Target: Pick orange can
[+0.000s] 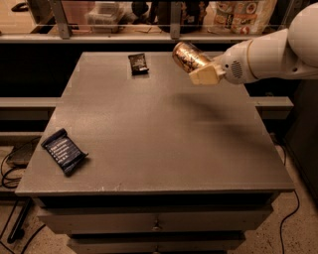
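Observation:
The orange can (188, 56) is a shiny copper-orange cylinder with dark markings. It hangs tilted in the air above the far right part of the grey table (149, 129). My gripper (203, 73) comes in from the right on a white arm and is shut on the can's lower right end. The can casts a soft shadow on the tabletop below it.
A small dark snack packet (138, 63) lies near the table's far edge. A dark blue packet (64, 150) lies near the front left corner. A shelf with jars and containers (238, 15) runs behind the table. Drawers sit under the tabletop.

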`<state>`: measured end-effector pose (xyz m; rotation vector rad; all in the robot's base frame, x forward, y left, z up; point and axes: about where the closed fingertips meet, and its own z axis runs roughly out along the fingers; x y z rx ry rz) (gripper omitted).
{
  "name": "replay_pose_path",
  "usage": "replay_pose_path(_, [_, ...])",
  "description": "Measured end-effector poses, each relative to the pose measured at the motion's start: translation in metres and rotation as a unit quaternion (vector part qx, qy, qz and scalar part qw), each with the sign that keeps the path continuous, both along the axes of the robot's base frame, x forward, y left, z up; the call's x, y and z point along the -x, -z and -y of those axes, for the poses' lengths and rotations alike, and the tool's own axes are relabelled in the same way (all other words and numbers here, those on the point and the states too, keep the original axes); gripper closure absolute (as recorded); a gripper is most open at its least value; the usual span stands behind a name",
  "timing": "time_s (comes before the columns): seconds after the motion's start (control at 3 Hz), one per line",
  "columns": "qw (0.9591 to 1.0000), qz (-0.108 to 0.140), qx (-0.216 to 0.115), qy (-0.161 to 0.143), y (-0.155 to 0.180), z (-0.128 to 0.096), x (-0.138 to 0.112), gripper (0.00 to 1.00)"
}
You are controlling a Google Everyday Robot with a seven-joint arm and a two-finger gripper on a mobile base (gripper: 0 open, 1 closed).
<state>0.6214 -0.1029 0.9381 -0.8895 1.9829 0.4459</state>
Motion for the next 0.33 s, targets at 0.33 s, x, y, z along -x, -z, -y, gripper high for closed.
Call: replay_pose_path(0.33, [1.0000, 0.000, 0.000, 0.000, 0.0000, 0.0000, 0.0000, 1.00])
